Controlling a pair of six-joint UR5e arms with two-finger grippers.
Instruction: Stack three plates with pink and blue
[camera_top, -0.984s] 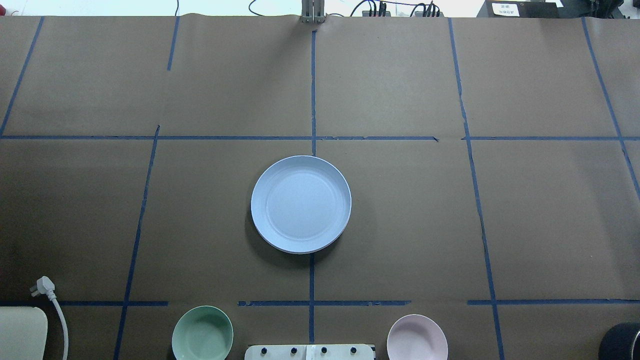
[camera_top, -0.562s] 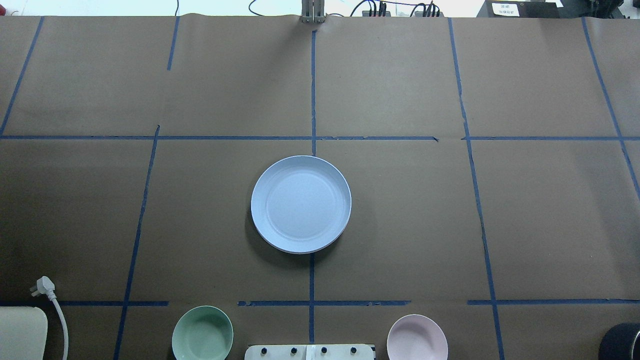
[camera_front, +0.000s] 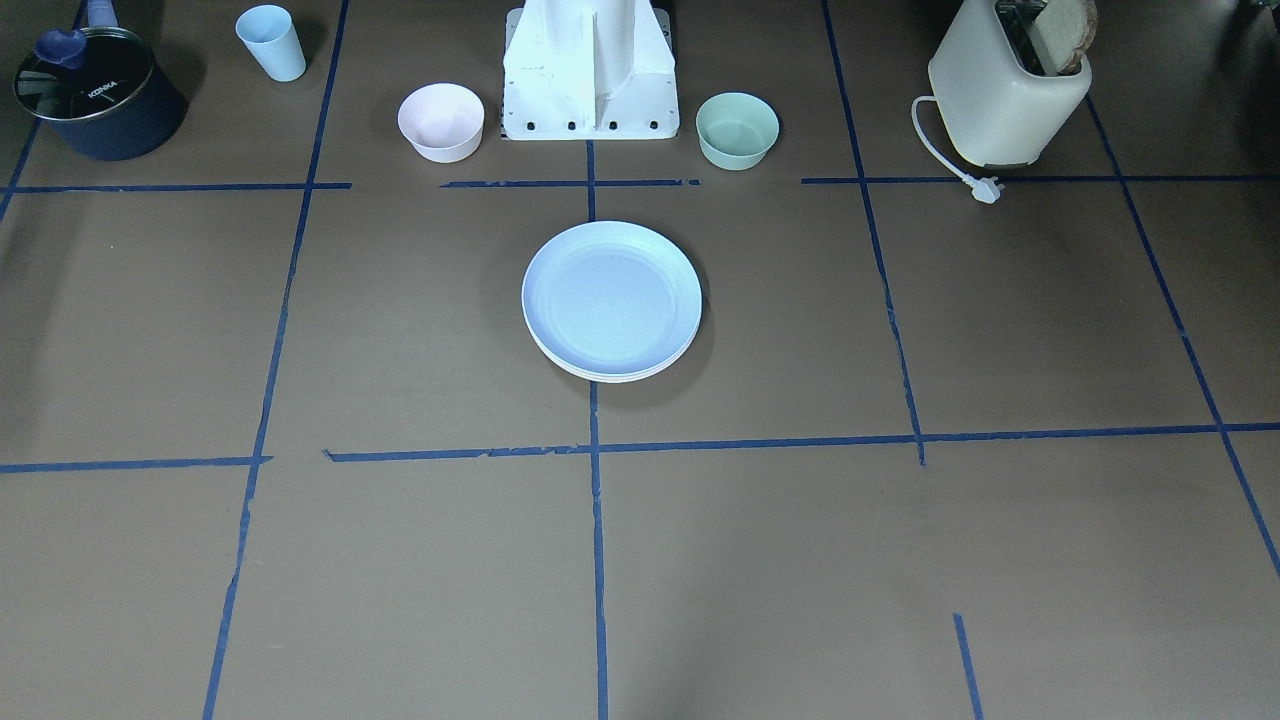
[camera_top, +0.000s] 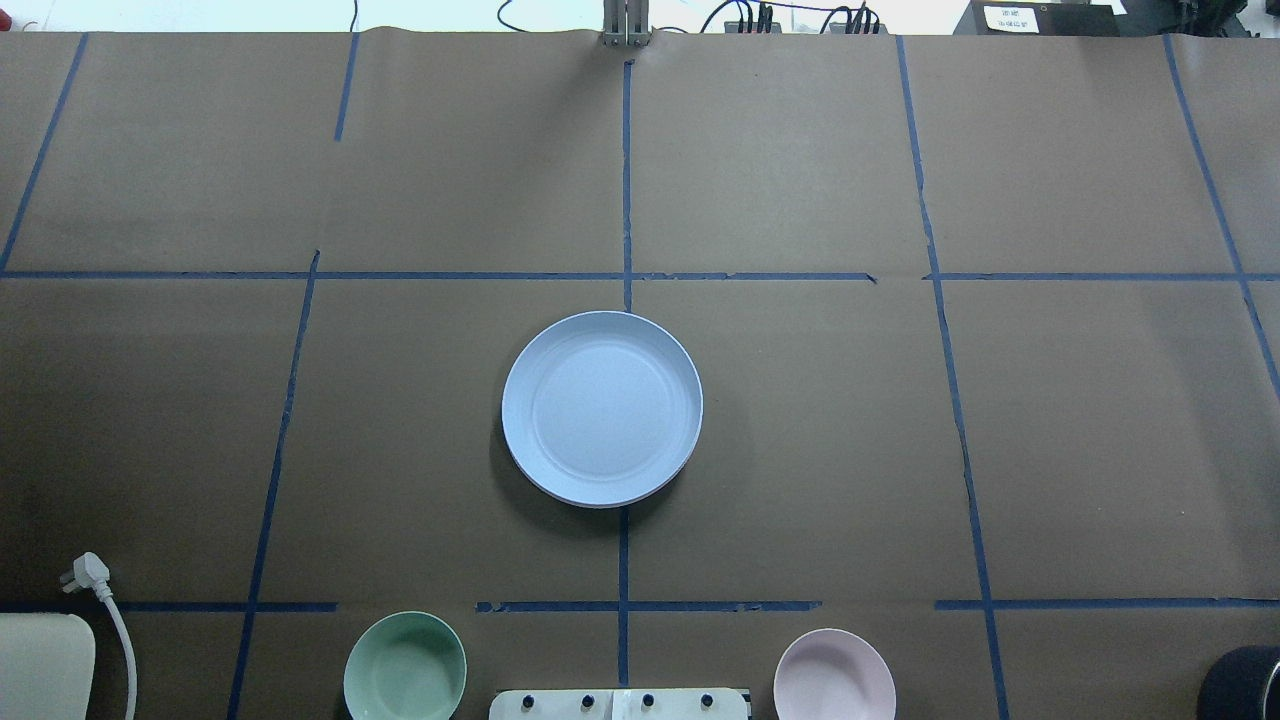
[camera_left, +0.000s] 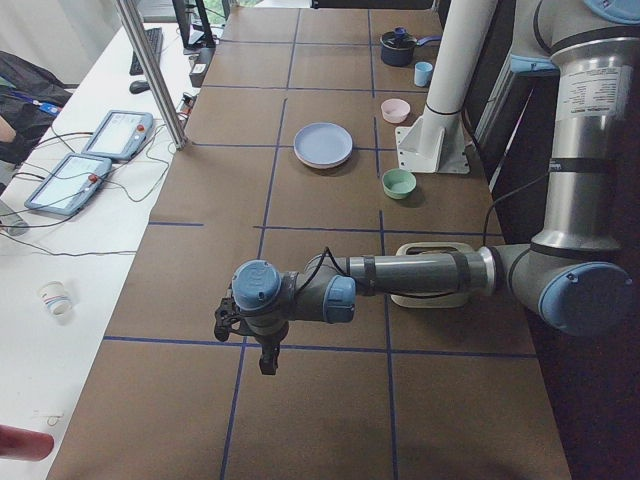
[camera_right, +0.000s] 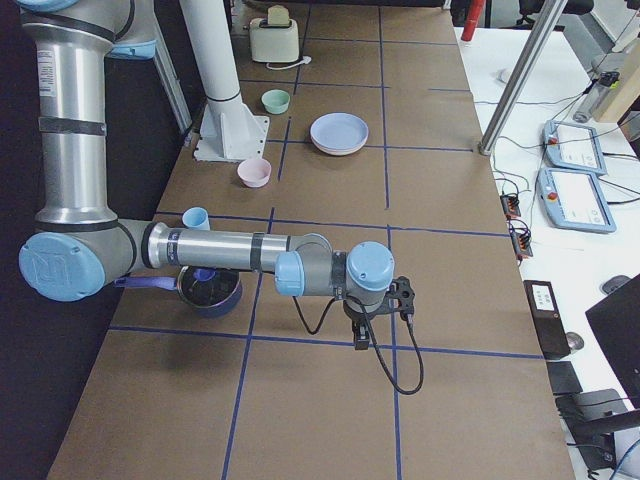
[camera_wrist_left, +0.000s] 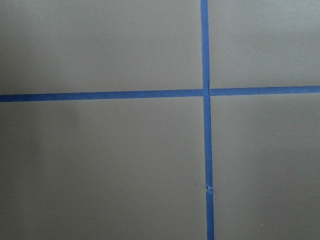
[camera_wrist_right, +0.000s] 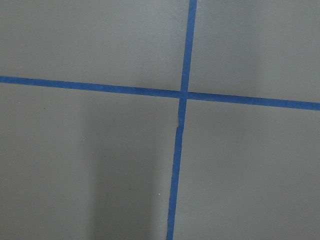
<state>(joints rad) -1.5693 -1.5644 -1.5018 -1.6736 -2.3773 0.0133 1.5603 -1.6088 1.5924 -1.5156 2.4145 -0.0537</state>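
Observation:
A pale blue plate (camera_top: 602, 408) lies on top of a stack at the table's middle; it also shows in the front view (camera_front: 612, 297). A cream-white rim (camera_front: 615, 377) peeks out beneath it. The pink plate is hidden. Neither gripper is near the stack. The left gripper (camera_left: 265, 358) hangs over the tape grid at the table's left end. The right gripper (camera_right: 360, 338) hangs over the right end. Both show only in the side views, so I cannot tell if they are open or shut. Both wrist views show only brown paper and blue tape.
A small mint-green bowl (camera_top: 405, 668) and a small pink bowl (camera_top: 835, 675) flank the robot's base (camera_front: 590, 75). A toaster (camera_front: 1010, 85) with its plug, a dark pot (camera_front: 95, 95) and a blue cup (camera_front: 272, 42) stand along the robot's edge.

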